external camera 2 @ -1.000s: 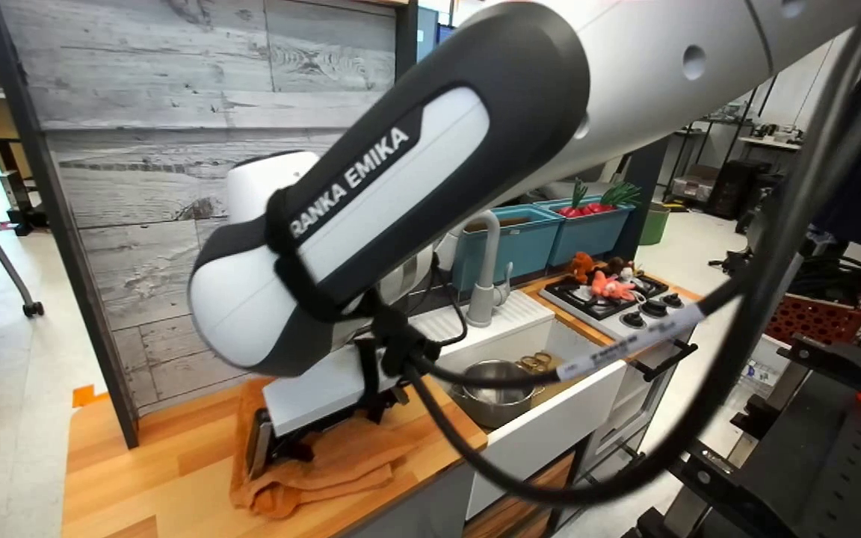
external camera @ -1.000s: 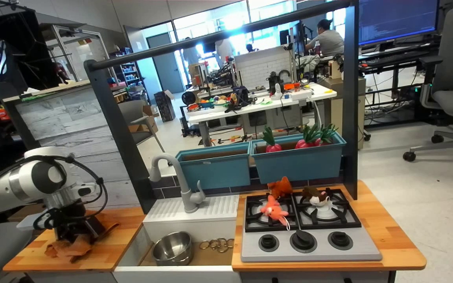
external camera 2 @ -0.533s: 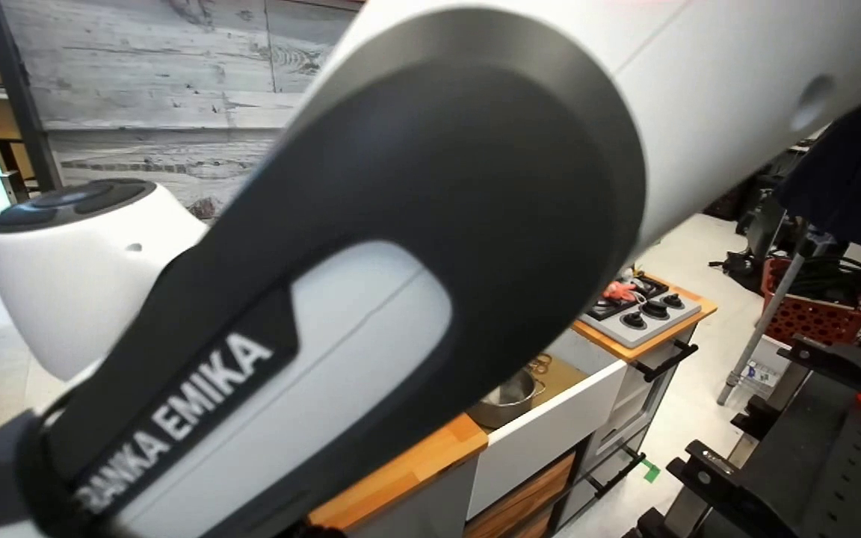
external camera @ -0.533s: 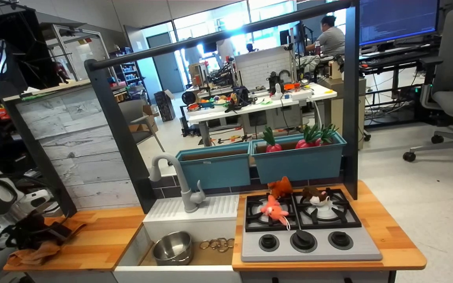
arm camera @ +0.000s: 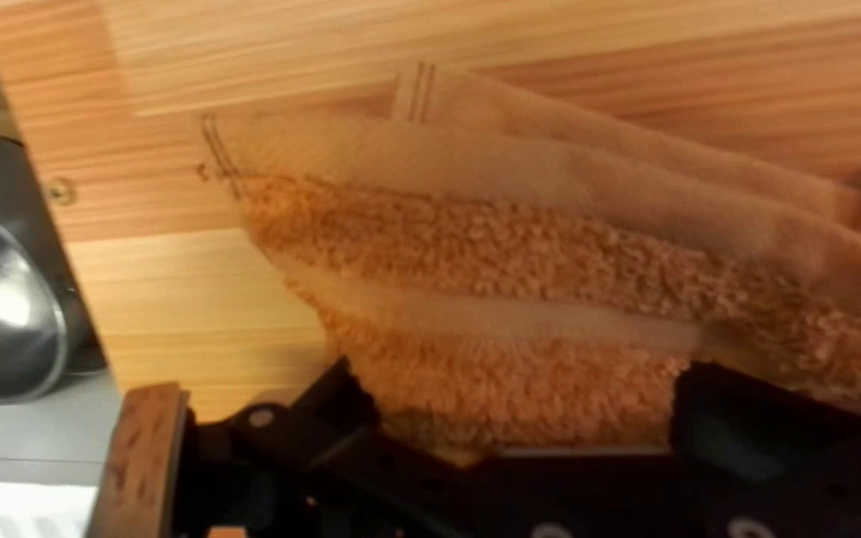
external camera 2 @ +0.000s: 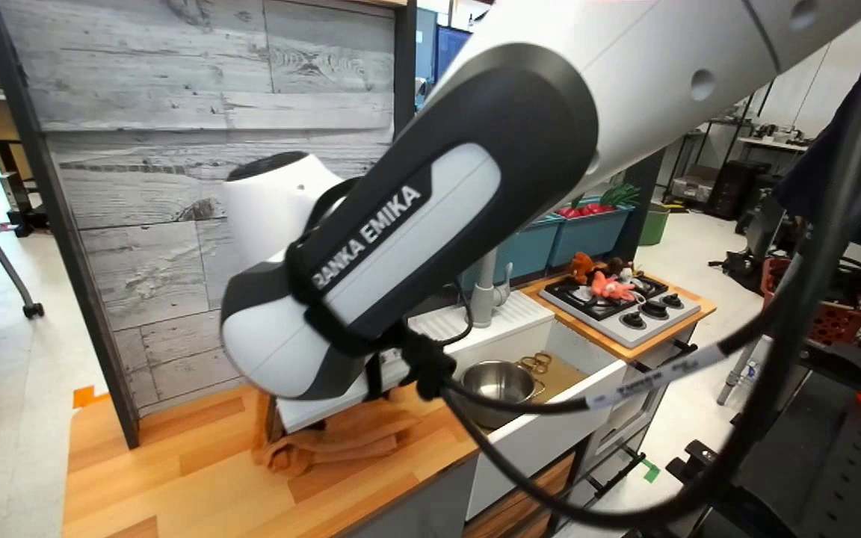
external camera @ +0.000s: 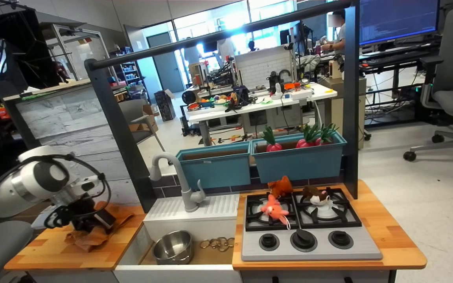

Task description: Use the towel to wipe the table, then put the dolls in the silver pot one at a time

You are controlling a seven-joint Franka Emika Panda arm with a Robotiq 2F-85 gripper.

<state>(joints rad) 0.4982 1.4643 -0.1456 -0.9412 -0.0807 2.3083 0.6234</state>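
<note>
The orange towel (arm camera: 475, 250) lay rumpled on the wooden bench (arm camera: 199, 299), beneath the tool (arm camera: 513, 452) and spreading out past it. The tool's jaws stood wide apart over the towel, gripping nothing. Beyond the bench's edge, the silver pot (external camera: 173, 247) sat in the sink (external camera: 175, 269); farther along, dolls (external camera: 273, 212) lay toward the rear of the stovetop (external camera: 283, 254).
</note>
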